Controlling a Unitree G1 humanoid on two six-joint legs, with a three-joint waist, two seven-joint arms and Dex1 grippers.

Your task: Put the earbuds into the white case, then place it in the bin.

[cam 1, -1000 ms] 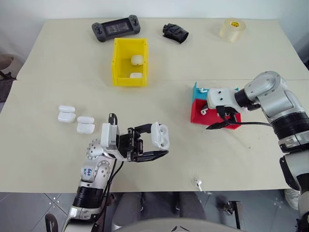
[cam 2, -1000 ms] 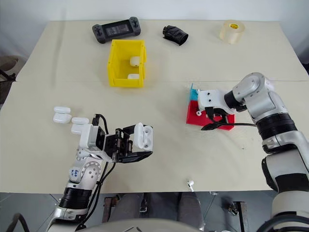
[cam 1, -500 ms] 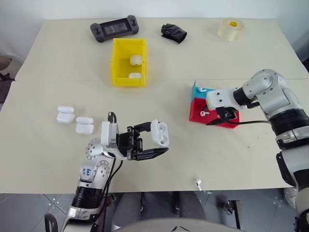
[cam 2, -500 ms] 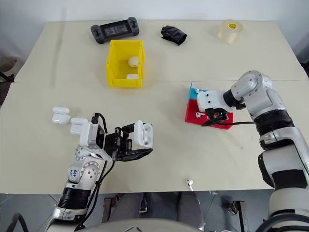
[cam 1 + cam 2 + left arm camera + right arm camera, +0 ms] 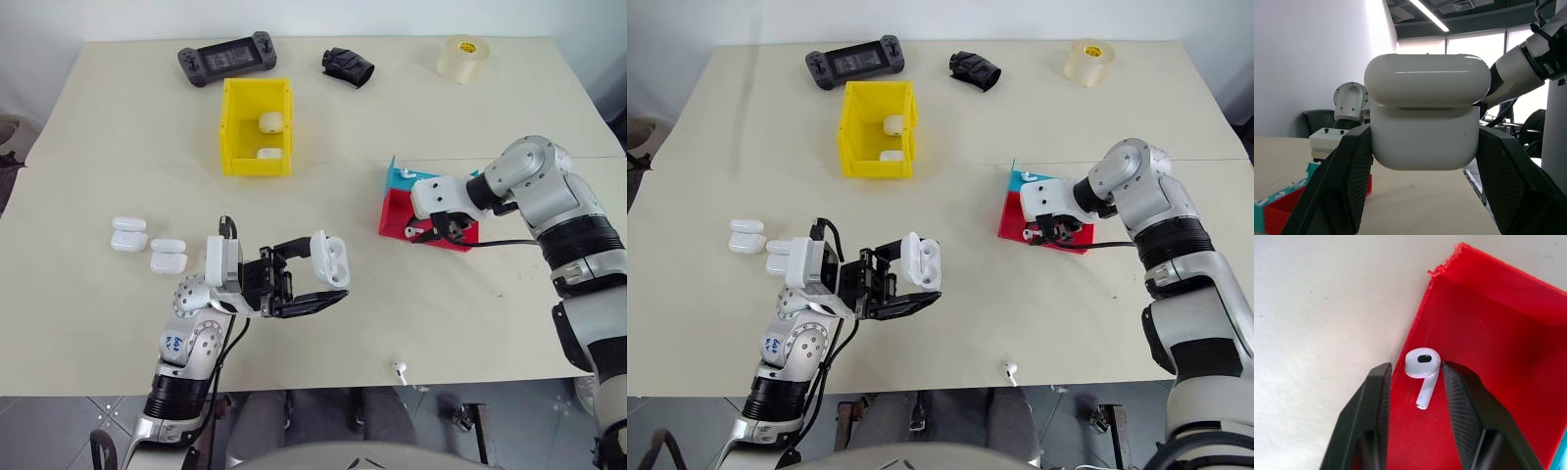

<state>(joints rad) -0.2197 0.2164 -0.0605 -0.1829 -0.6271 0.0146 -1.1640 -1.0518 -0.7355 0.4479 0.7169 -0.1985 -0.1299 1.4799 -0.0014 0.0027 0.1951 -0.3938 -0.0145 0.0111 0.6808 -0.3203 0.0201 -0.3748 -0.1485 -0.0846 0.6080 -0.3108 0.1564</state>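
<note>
My left gripper [image 5: 325,274] is shut on a white case [image 5: 331,257], held up above the table's near side with its lid [image 5: 1425,78] hinged open. At the right, my right gripper [image 5: 431,233] reaches down into the red tray [image 5: 395,211]. Its two black fingers [image 5: 1382,382] stand close on either side of one white earbud [image 5: 1422,363] lying by the tray's wall, with a narrow gap still showing. Another earbud [image 5: 399,371] lies loose near the table's front edge. The yellow bin [image 5: 227,127] stands at the back left with two white cases [image 5: 271,122] inside.
Two spare white cases [image 5: 147,245] lie at the left. A teal tray [image 5: 402,176] sits behind the red one. Along the far edge are a black game controller [image 5: 225,59], a small black object [image 5: 348,66] and a tape roll [image 5: 460,57].
My right gripper's fingers have narrowed from wide open in the red tray around the earbud. The left gripper keeps the open case, nearly still. The view has shifted slightly.
</note>
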